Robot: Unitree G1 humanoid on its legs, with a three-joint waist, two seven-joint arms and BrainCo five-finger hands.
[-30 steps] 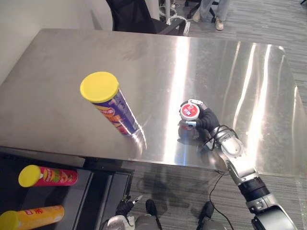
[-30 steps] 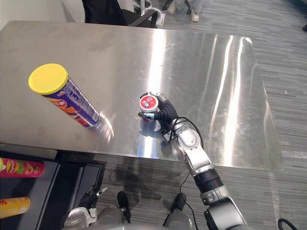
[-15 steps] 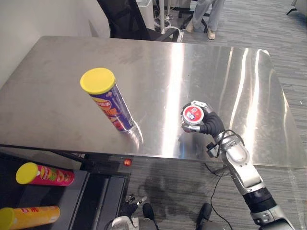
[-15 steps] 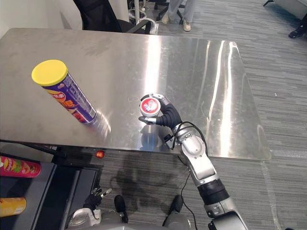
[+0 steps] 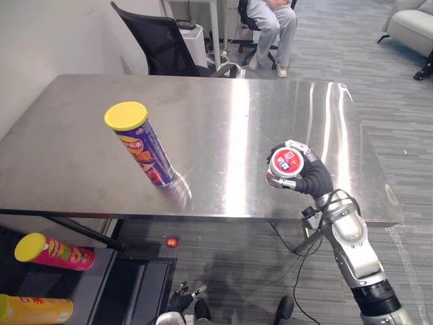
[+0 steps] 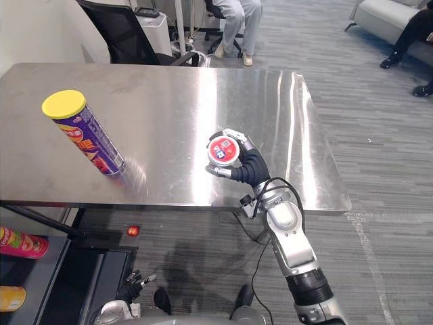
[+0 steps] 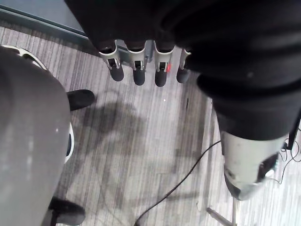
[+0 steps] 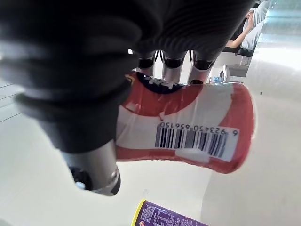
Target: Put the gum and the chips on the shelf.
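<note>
My right hand (image 5: 315, 181) is shut on the gum (image 5: 286, 162), a small red and white tub with a barcode (image 8: 188, 136). It holds the tub in the air above the front right part of the steel table (image 5: 237, 115). The chips (image 5: 143, 145), a purple tube with a yellow lid, stand upright on the table's left half, well apart from that hand. The tube's yellow rim (image 8: 162, 215) shows past the gum in the right wrist view. My left hand (image 7: 136, 70) hangs low beside the table front with its fingers straight and nothing in them.
A dark shelf (image 5: 132, 284) lies low at the left under the table's front edge, with a red tube (image 5: 54, 249) and an orange tube (image 5: 35, 310) standing on it. A black chair (image 5: 159, 44) and a seated person (image 5: 270, 20) are behind the table.
My right hand has lifted the gum off the table and brought it toward the front edge. The camera has tilted up, so the whole scene has shifted. The chips have stayed put.
</note>
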